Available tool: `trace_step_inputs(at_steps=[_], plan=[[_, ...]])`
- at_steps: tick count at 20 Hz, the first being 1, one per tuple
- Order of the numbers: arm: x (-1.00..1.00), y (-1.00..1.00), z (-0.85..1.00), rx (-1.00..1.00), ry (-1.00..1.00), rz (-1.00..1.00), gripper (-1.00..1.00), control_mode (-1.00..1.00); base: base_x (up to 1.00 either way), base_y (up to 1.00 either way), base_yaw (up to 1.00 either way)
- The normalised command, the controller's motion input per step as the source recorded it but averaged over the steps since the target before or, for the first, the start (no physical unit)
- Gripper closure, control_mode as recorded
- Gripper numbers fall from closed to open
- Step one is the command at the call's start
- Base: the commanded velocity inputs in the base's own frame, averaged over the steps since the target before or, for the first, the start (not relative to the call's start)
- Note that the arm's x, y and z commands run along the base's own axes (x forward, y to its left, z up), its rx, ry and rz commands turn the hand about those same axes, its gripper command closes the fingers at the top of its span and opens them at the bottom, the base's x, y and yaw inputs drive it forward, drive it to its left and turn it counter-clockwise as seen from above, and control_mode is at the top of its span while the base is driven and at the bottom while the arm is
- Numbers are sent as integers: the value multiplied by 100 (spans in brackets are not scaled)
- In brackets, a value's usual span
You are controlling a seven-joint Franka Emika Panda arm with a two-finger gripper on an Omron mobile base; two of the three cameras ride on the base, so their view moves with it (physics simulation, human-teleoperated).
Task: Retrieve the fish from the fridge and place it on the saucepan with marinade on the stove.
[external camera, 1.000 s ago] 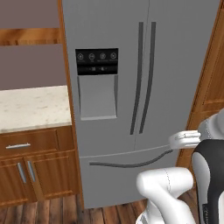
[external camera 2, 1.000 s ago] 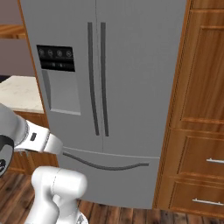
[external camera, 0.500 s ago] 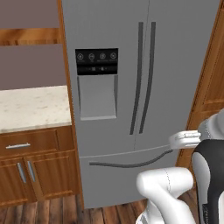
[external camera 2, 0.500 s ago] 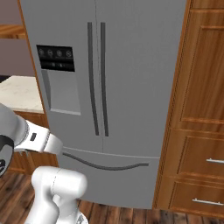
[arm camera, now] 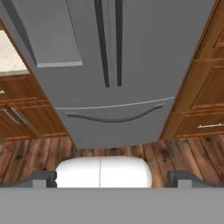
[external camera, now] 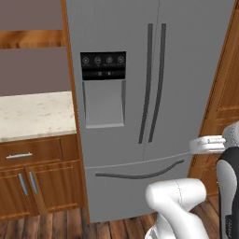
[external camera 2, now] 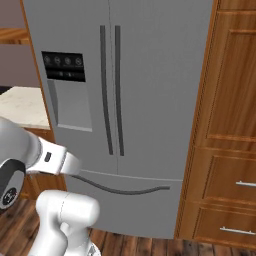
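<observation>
The fridge (external camera: pixel 140 93) stands straight ahead, tall and grey, with both upper doors shut. Its two long dark handles (external camera: pixel 155 84) meet at the middle, and a black dispenser panel (external camera: pixel 102 60) sits on the left door. The same fridge (external camera 2: pixel 150 100) fills the right base view. In the hand view the fridge (arm camera: pixel 131 52) is some way off, its curved drawer handle (arm camera: pixel 113 117) in the centre. My gripper (arm camera: pixel 113 178) is open, well short of the doors, with nothing between its fingertips (arm camera: pixel 43 177). The fish is hidden behind the shut doors. The saucepan and the stove are out of view.
A pale marble counter (external camera: pixel 32 114) over wooden cabinets adjoins the fridge's left side. Tall wooden cabinets with drawers (external camera 2: pixel 230 150) stand at its right. Dark wood floor (arm camera: pixel 144 155) lies between the base and the fridge.
</observation>
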Motion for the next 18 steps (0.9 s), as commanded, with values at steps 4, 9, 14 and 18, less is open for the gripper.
trace_step_inputs(at_steps=[4,9,14,18], plan=[[20,-10,33,1,-31,0,-100,-100,0,0,0],[46,0,41,0,-37,-2,-100,-100,0,0,0],[55,0,14,0,-45,-3,-100,-100,0,0,0],[43,-1,0,0,-40,-3,-100,-100,0,0,0]])
